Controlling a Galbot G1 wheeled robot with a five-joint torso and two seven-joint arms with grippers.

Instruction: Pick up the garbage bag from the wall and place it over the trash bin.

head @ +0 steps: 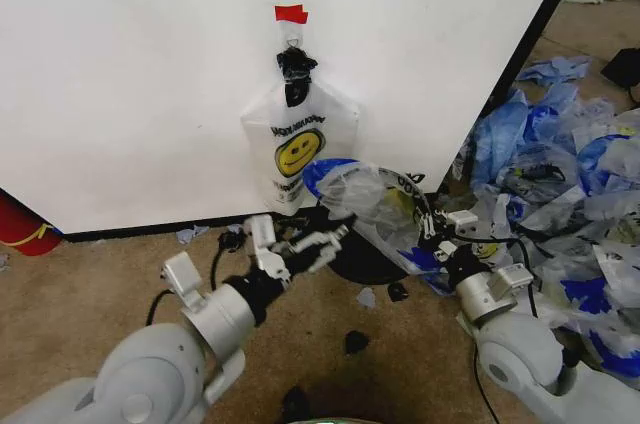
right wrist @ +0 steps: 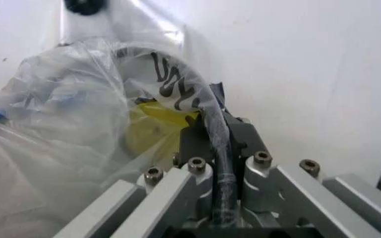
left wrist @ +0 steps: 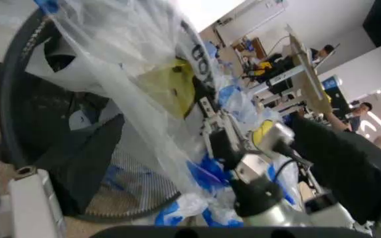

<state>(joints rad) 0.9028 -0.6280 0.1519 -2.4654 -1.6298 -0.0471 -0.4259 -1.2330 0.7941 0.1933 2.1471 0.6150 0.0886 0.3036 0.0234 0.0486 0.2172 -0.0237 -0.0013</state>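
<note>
Garbage bag (right wrist: 97, 129) drapes the trash bin's rim (right wrist: 218, 144), pinched by right end effector (right wrist: 220, 173); left end effector (head: 318, 244) spread.

The trash bin (head: 365, 259) sits mostly hidden (draped by the garbage bag (head: 375, 199)).

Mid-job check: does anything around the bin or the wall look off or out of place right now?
Yes. The round black wire-mesh trash bin appears tipped toward the robot, a translucent white smiley bag draped over its rim. The right gripper is shut on that rim. Another smiley bag hangs on the white wall. The left gripper is open.
</note>
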